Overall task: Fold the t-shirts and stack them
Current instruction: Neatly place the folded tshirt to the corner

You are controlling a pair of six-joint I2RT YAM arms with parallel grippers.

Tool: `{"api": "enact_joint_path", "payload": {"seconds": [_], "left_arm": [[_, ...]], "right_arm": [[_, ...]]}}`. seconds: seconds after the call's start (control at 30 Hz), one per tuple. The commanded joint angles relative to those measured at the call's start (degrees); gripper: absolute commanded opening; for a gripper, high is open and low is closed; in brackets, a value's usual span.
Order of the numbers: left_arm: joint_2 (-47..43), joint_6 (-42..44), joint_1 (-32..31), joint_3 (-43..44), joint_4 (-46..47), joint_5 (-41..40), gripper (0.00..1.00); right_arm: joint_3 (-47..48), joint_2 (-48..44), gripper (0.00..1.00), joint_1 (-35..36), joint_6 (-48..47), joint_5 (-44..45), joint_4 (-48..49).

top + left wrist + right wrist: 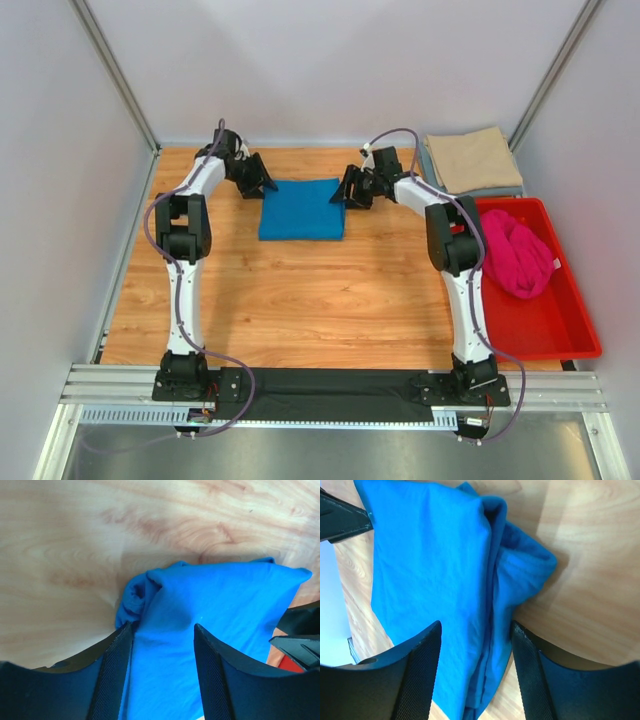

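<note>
A bright blue t-shirt [302, 209] lies folded into a rectangle on the wooden table, toward the back. My left gripper [258, 180] stands at its left edge and my right gripper [350, 190] at its right edge. In the left wrist view the left gripper [162, 627] is open over the blue t-shirt [220, 605], astride its bunched corner. The right wrist view shows the right gripper [476, 625] open above the blue t-shirt's [430, 565] layered edge. A tan t-shirt [470, 158] rests folded on a grey-blue one [503, 190] at the back right. A magenta t-shirt [517, 252] lies crumpled in the bin.
A red plastic bin [548, 325] stands along the table's right side. Grey walls with metal posts close in the back and both sides. An aluminium rail [330, 385] carries both arm bases at the near edge.
</note>
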Motion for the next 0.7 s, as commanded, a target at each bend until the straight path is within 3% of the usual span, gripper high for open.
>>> {"api": "enact_joint_path", "payload": {"seconds": [0.0, 0.17, 0.3, 0.37, 0.47, 0.67], "left_arm": [[-7.39, 0.35, 0.47, -1.8, -1.65, 2.05, 0.6], [-17.94, 2.02, -0.23, -11.62, -6.67, -0.32, 0.6], [-26.03, 1.5, -0.93, -18.59, -5.27, -0.24, 0.6], [-27.36, 1.05, -1.89, -20.35, -4.3, 0.11, 0.6], [-27.19, -0.35, -2.86, -22.89, -1.76, 4.66, 0.6], [-26.05, -0.97, -3.74, -29.92, 3.17, 5.74, 0.59]], "right_arm": [[-1.98, -2.66, 0.6, -0.01, -2.84, 1.08, -6.77], [-0.67, -9.25, 0.6, -0.27, -4.24, 3.99, -20.82], [-0.05, -14.44, 0.58, -0.27, -3.11, 2.07, -24.55], [0.39, -15.41, 0.37, 0.08, -1.53, -1.96, -23.16], [2.75, -13.23, 0.18, 0.61, -0.12, -6.54, -20.95], [6.19, -5.85, 0.16, 2.72, 3.04, -17.35, -12.97]]}}
